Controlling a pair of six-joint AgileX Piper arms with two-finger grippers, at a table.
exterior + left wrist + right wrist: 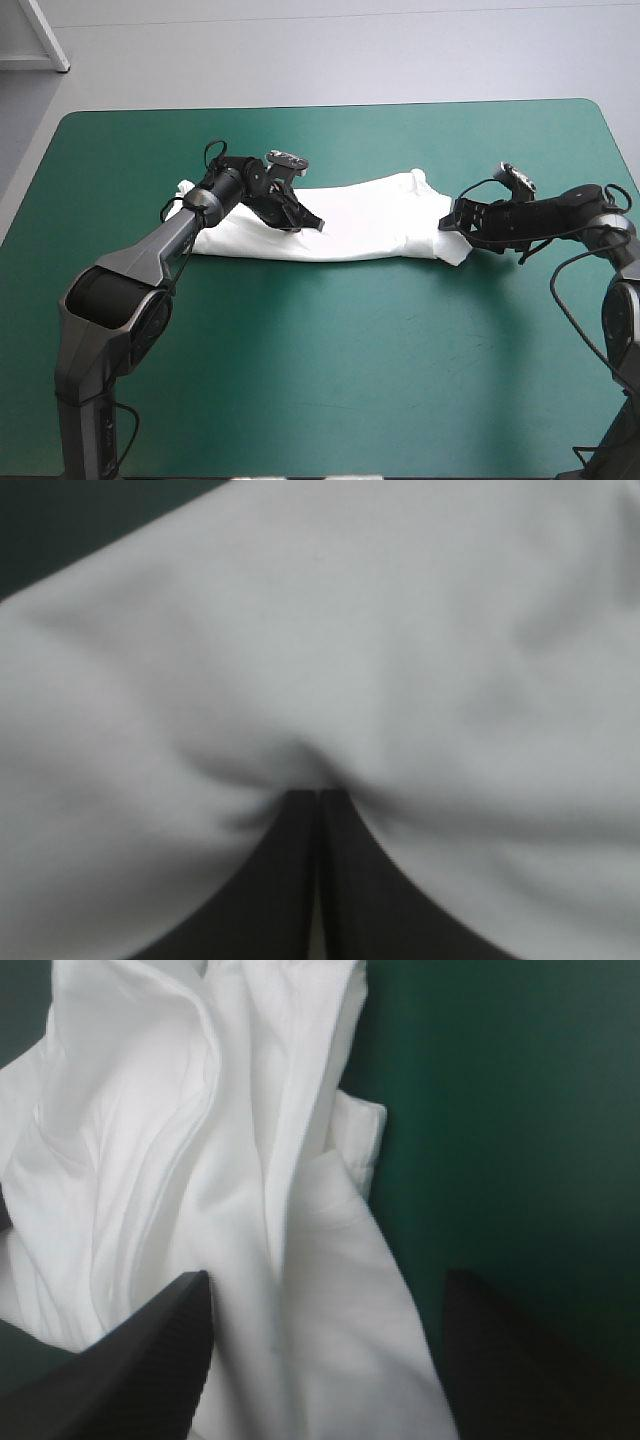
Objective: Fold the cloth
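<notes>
Folding looks part done: the T-shirt (360,228) lies as a long, narrow band across the middle of the worktop (330,380). Its length runs parallel to the far edge, one end toward the left edge and the other toward the right.

The left pincer (318,796) is shut against the T-shirt partway in from the left end, its black fingers (290,880) meeting with the cloth puckered at their tips. The right pincer (325,1285) stands at the right end with its fingers (150,1360) apart, one over the crumpled white cloth, the other over the bare teal-green cover (520,1110); it holds nothing.

The step in hand seems to be securing the middle and the right end so the band can be doubled over. To do it well, the right pincer should come down so that all the layers of that end lie between its fingers, then pinch firmly before any lift. Both arms should then rise together and level, with the band lightly taut, so that the layers do not slip apart and the loose corner at the right end does not trail out.
</notes>
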